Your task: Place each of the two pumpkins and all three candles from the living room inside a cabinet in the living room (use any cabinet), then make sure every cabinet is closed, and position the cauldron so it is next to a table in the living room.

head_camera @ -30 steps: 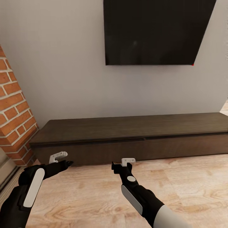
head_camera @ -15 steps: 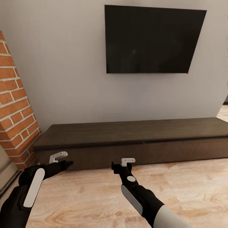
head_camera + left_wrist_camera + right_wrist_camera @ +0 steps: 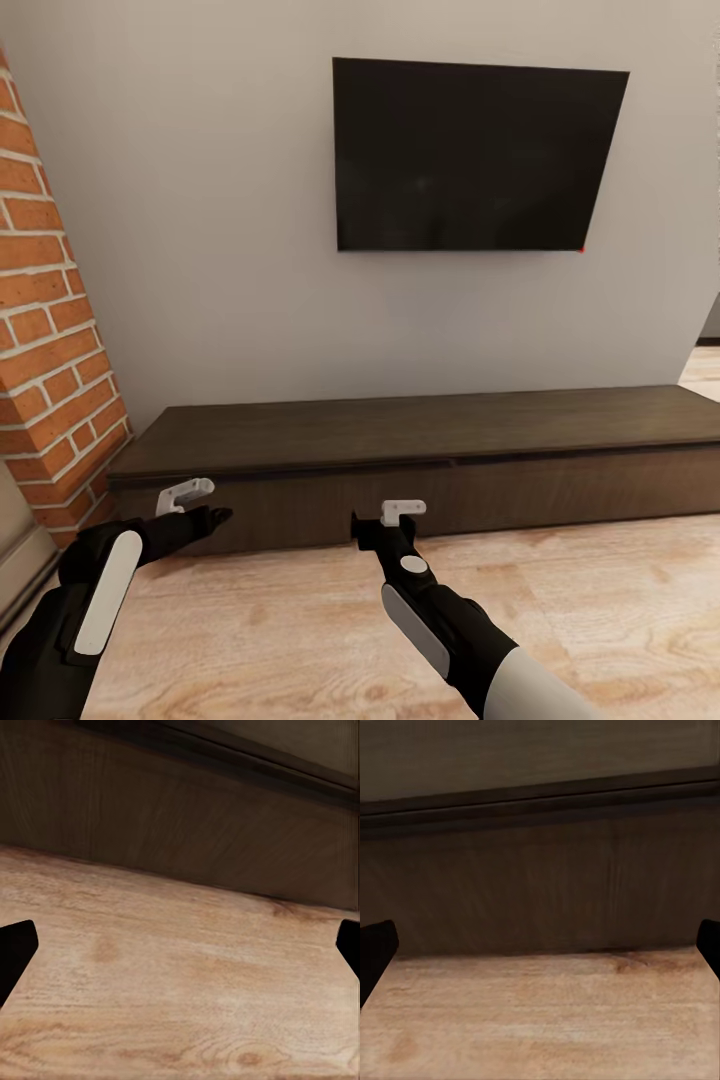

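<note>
Brick wall: a brick wall [image 3: 50, 340] runs down the left edge of the head view, meeting the low cabinet's left end.
Left gripper: the left gripper [image 3: 205, 505] sits at lower left of the head view, empty; in its wrist view the two dark fingertips [image 3: 15, 952] stand at opposite edges, so it is spread wide, with only wood floor [image 3: 180, 975] between them.
Low cabinet: the long dark TV cabinet [image 3: 420, 465] crosses the middle of the head view from left to right; its long axis runs across the frame, and its front face shows shut, with one seam near the centre.
Right gripper: the right gripper [image 3: 385, 515] sits at lower centre, empty and likewise spread wide, its fingertips [image 3: 376, 949] at the edges of its wrist view.
Key relation: the cabinet front lies straight ahead of both grippers, just beyond their tips; the left gripper faces the left section, the right gripper the seam at centre, so each arm is nearer its own half.
Television: a black television [image 3: 475, 155] hangs on the wall at upper centre-right.
Task things: pumpkins, candles and cauldron are not to be seen here; whether any lie inside the shut cabinet cannot be told.
</note>
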{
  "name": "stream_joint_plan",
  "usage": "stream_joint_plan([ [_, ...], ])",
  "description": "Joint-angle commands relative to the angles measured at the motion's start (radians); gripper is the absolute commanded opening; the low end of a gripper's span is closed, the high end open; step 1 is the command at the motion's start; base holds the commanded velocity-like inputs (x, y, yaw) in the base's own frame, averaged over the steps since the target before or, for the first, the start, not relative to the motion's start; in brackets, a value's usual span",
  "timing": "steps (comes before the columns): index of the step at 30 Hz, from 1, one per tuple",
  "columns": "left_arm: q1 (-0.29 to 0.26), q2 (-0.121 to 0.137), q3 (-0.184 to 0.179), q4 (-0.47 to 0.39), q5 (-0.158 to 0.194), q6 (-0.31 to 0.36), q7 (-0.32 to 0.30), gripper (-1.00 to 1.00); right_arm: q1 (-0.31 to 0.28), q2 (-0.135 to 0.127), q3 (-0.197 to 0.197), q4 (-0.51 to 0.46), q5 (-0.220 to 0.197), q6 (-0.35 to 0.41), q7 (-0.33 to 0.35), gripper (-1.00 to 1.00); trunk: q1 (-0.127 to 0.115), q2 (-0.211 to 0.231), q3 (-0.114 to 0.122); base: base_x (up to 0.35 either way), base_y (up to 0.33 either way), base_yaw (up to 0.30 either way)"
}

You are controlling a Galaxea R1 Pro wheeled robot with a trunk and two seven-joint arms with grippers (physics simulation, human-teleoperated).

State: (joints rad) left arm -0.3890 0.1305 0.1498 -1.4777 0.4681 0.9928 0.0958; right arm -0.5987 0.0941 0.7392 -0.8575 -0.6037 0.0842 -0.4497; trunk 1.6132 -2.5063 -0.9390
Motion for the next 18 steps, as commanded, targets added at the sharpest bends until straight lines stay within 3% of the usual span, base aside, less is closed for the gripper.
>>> stream_joint_plan([
  [1,-0.001,0.000,0.000,-0.001,0.012,0.004,0.010,1.00,-0.001,-0.001,0.003,-0.002,-0.004,0.004,-0.008,1.00,-0.001,0.000,0.002,0.000,0.000,0.000],
  [9,-0.001,0.001,-0.001,-0.001,0.030,0.004,0.010,1.00,-0.001,0.000,0.003,-0.002,-0.005,0.005,-0.007,1.00,-0.004,0.002,0.023,-0.012,0.000,0.000],
  [18,-0.001,0.000,-0.002,0.000,0.045,0.004,0.010,1.00,-0.001,0.000,0.002,-0.001,-0.012,0.007,-0.002,1.00,-0.008,0.004,0.046,-0.184,0.000,0.087],
])
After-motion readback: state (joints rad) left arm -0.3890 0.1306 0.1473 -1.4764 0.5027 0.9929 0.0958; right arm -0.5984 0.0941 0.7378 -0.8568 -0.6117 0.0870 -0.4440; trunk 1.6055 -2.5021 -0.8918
